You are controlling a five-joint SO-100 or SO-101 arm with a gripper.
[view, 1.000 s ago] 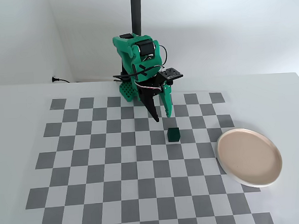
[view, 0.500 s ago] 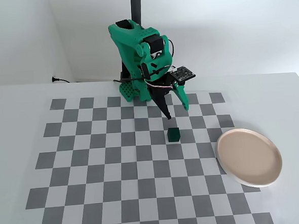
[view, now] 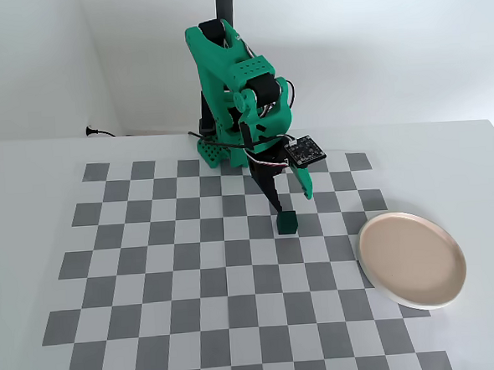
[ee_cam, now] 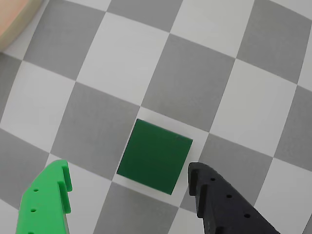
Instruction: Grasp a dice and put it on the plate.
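The dice [ee_cam: 155, 157] is a plain dark green cube resting on the checkered mat. In the wrist view it lies just ahead of my gripper [ee_cam: 129, 170], close to the black finger [ee_cam: 214, 200] and well apart from the green finger [ee_cam: 46, 200]. The jaws stand wide open and nothing is held. In the fixed view the gripper [view: 294, 203] points down just behind the dice [view: 287, 222]. The plate [view: 413, 259], beige-pink with a white rim, sits on the mat to the right. Its edge shows at the wrist view's top left corner [ee_cam: 12, 19].
The grey and white checkered mat [view: 151, 266] covers the white table. The green arm's base [view: 216, 153] stands at the mat's far edge. A black cable [view: 101, 133] runs along the wall at the back left.
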